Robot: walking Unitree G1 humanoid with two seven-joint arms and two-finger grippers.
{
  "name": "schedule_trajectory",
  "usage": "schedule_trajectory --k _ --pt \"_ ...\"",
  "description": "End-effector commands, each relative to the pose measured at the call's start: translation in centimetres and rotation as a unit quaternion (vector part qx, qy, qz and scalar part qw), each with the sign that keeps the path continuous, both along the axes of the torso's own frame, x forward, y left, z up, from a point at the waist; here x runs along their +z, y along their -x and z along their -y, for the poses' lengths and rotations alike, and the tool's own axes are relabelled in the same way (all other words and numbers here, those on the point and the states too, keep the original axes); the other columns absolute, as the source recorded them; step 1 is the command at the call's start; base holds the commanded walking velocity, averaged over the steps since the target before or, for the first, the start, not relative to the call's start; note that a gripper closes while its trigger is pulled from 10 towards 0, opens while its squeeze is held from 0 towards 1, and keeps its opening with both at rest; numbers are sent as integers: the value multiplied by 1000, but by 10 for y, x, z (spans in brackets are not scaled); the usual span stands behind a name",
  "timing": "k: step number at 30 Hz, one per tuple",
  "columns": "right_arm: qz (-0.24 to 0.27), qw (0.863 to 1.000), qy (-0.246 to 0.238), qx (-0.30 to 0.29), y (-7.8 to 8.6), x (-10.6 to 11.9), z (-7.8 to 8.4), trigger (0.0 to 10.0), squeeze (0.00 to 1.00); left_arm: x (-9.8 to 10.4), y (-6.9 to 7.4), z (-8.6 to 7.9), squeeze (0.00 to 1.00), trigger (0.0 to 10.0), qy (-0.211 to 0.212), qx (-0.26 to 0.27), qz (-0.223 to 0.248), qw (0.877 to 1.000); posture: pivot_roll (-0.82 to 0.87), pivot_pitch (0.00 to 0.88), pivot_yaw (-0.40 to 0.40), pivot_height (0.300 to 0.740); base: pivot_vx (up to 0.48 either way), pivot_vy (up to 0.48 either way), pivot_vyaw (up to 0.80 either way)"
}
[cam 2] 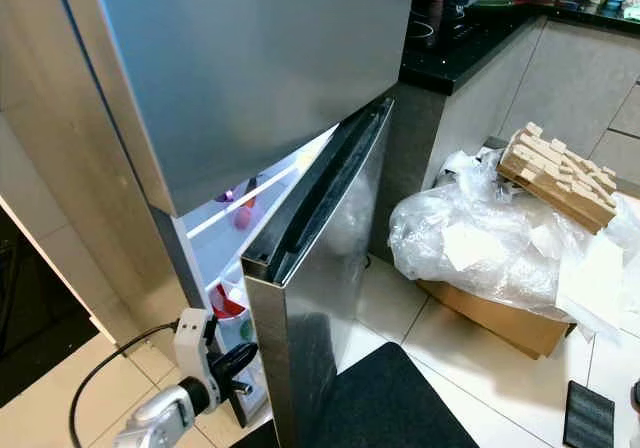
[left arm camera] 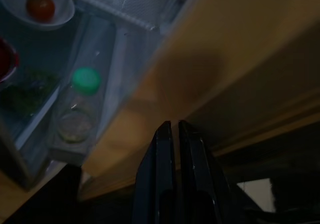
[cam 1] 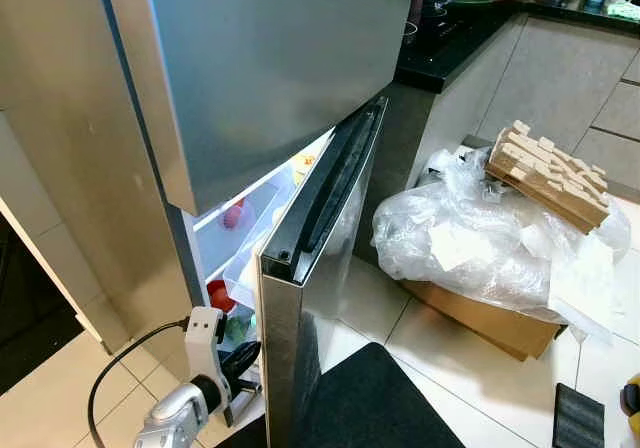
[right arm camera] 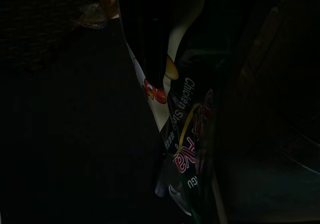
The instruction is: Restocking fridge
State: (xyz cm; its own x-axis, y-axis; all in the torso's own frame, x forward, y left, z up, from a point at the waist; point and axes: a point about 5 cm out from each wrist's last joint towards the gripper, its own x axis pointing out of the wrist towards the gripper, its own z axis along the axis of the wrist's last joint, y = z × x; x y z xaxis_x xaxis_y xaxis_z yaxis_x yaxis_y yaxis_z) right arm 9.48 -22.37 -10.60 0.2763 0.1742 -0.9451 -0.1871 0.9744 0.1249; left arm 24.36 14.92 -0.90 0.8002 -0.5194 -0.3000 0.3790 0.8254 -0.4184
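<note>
The steel fridge has its upper door closed, while the lower door stands partly ajar. My left gripper is low in the gap beside the door's inner edge, shut, with nothing between its fingers. Inside I see a white bowl holding a tomato, a clear bottle with a green cap, some greens and a red bowl. In the dark right wrist view, a chicken stock pack sits close between the right gripper's fingers.
A cardboard box under crumpled clear plastic, with a wooden slatted piece on top, stands on the tiles to the right. A black mat lies in front of the fridge. A black counter runs behind, and a beige panel flanks the left.
</note>
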Motion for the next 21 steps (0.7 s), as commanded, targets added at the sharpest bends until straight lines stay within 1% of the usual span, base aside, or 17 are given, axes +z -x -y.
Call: schedule_trajectory --k 1,2,4,5,8,9,12,13,14,15,16,17,19,20,21 --pt "-1 1000 -2 -6 1 -1 -1 10000 0 9 -8 14 0 10000 10 -14 30 999 53 0 -45 740 0 0 0" --pt "-1 1000 -2 -7 2 -1 -1 10000 0 12 -12 17 0 10000 9 -18 38 999 47 0 -41 740 0 0 0" --pt "-1 1000 -2 -7 2 -1 -1 10000 0 12 -12 17 0 10000 9 -18 38 999 47 0 -41 740 0 0 0" --pt "-1 1000 -1 -7 2 -1 -1 10000 0 14 -15 19 0 10000 8 -20 43 999 47 0 -41 740 0 0 0" --pt "-4 1000 0 -9 5 -1 0 10000 0 24 -23 29 0 10000 19 -34 64 997 45 0 -40 740 0 0 0" --pt "-4 1000 0 -9 5 -1 0 10000 0 24 -23 29 0 10000 19 -34 64 997 45 0 -40 740 0 0 0" --pt "-6 1000 2 -10 7 -2 0 10000 0 31 -26 41 0 10000 33 -59 76 995 43 0 -40 740 0 0 0" --pt "-6 1000 2 -10 7 -2 0 10000 0 31 -26 41 0 10000 33 -59 76 995 43 0 -40 740 0 0 0" --pt "-7 1000 2 -10 8 -2 0 10000 0 33 -25 47 0 10000 40 -71 80 993 43 0 -40 740 0 0 0" --pt "-7 1000 2 -10 8 -2 0 10000 0 33 -25 47 0 10000 40 -71 80 993 43 0 -40 740 0 0 0" --pt "-8 1000 3 -10 8 -2 0 10000 0 35 -24 56 0 10000 48 -90 85 991 39 0 -40 740 0 0 0" --pt "-8 1000 3 -10 8 -2 0 10000 0 35 -24 56 0 10000 48 -90 85 991 39 0 -40 740 0 0 0" --pt "-10 1000 3 -10 9 -2 -1 10000 0 40 -21 80 0 10000 65 -145 94 983 35 0 -39 740 0 0 0" --pt "-10 1000 2 -10 10 -3 -1 10000 0 41 -20 87 0 10000 69 -163 98 979 35 0 -39 740 0 0 0" --pt "-10 1000 2 -10 10 -3 -1 10000 0 41 -20 87 0 10000 69 -163 98 979 35 0 -39 740 0 0 0"
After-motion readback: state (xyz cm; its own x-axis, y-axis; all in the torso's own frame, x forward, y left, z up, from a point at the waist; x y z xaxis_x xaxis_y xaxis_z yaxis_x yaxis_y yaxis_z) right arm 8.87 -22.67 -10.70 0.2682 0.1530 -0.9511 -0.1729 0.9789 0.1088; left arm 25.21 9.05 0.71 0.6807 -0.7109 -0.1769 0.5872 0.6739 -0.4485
